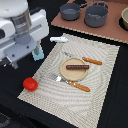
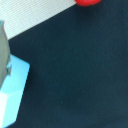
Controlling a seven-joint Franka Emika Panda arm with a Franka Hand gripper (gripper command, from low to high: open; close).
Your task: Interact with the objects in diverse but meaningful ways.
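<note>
One arm in frame, Panda, upper part of the exterior view's left side. Gripper (image 1: 36, 50) sits at the pale blue cup (image 1: 37, 52), fingers are above it, not holding it, but I cannot tell if the jaws are clenched or loose; the wrist body covers most of it. Wrist view shows the cup (image 2: 11, 95) close to the camera over a dark tabletop (image 2: 75, 70), finger contact not resolvable.

Striped placemat (image 1: 100, 85) is mid-scene. Round wooden plate (image 1: 75, 75) at its centre, brown sausage stick (image 1: 77, 66) lying across the plate. Orange-handled knife (image 1: 90, 61) at 1 o'clock from the plate, just beside it. Orange-handled fork (image 1: 72, 83) at 6 o'clock, touching or nearly touching the plate rim.

Small red tomato (image 1: 30, 84) at 8 o'clock from the plate, on the mat's edge; also seen in the wrist view (image 2: 88, 2) where mat meets table.

White flat piece (image 1: 59, 39) at 11 o'clock from the plate, at the mat's far edge.

Two grey pots without lids (image 1: 96, 16) on a brown board (image 1: 62, 22), 12 to 1 o'clock, well apart from the plate.
</note>
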